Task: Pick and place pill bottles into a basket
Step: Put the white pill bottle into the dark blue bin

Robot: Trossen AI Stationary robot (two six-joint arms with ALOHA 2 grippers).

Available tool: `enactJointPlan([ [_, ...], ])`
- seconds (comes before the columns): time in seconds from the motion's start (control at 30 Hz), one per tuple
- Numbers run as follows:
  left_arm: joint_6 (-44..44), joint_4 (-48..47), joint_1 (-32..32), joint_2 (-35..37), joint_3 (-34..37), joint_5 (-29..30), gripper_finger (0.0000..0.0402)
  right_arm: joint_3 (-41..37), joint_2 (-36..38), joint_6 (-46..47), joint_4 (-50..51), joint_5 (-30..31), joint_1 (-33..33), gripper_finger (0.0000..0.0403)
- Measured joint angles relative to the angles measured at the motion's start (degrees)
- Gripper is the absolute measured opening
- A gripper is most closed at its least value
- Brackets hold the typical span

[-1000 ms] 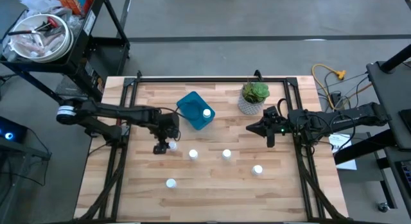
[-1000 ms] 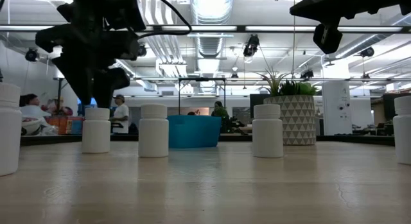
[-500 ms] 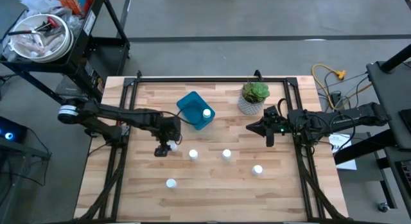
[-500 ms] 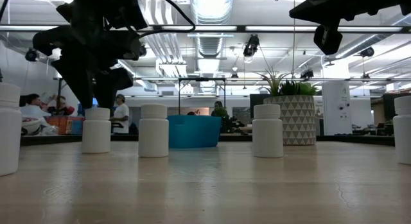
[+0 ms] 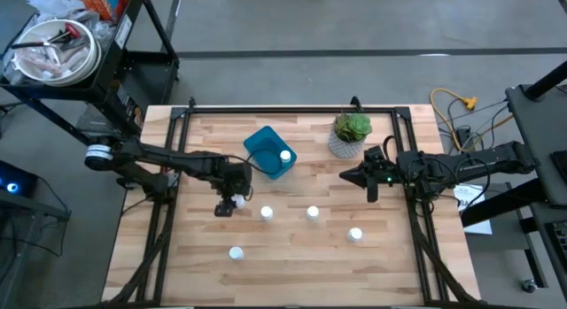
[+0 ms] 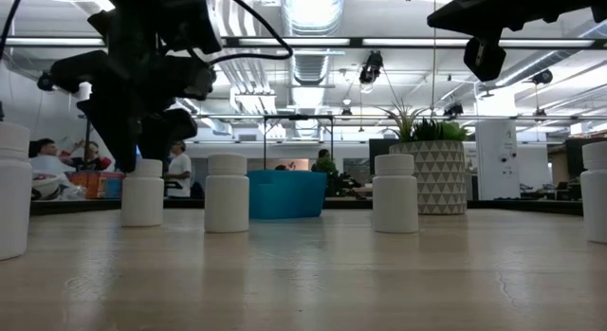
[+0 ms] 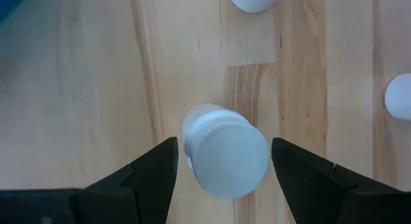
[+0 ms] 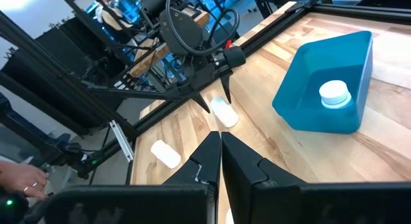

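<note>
Left gripper (image 5: 229, 205): over the target bottle (image 7: 226, 150) just in front of the basket (image 5: 268, 151), fingers (image 7: 151, 172) apart on either side of the cap, not touching it.
Right gripper (image 5: 371, 193): fingers together, empty, raised beside the plant pot (image 5: 351, 135), well right of the basket.
Basket: holds one bottle (image 5: 285, 156).
Loose bottles: four more in front of the basket, the nearest (image 5: 266, 213) just right of the target.
Risks: an off-centre descent likely tips the upright target; a high grip on the cap may slip.
Room: short, clear path back to the basket; its low wall needs clearing; table edges are well away.
</note>
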State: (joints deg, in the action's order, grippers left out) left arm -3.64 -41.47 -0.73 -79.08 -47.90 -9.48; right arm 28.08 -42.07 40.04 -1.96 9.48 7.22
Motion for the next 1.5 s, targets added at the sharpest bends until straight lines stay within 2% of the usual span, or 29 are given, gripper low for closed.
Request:
enactJointPlan([
  [0.13,0.0,0.3,0.0,0.4,0.0,1.1,0.0222,0.0,0.0,-0.2,0.1,0.9,0.0,0.0008],
  [0.43,0.0,0.5,0.0,0.5,0.0,1.1,0.0147,0.0,0.0,-0.6,0.1,1.0,0.0,0.0008],
  [0.9,0.3,-1.1,0.0,2.4,-0.7,1.1,0.0149,0.0,0.1,-0.6,0.1,1.0,0.0,0.0008],
  [1.2,0.3,-8.0,0.0,7.1,-8.3,4.7,0.0150,0.0,0.1,-0.6,0.1,1.0,0.0,0.0008],
  [1.5,0.5,-13.1,0.0,8.1,-15.3,7.1,0.0150,0.0,0.1,-0.3,0.1,1.0,0.0,0.0008],
])
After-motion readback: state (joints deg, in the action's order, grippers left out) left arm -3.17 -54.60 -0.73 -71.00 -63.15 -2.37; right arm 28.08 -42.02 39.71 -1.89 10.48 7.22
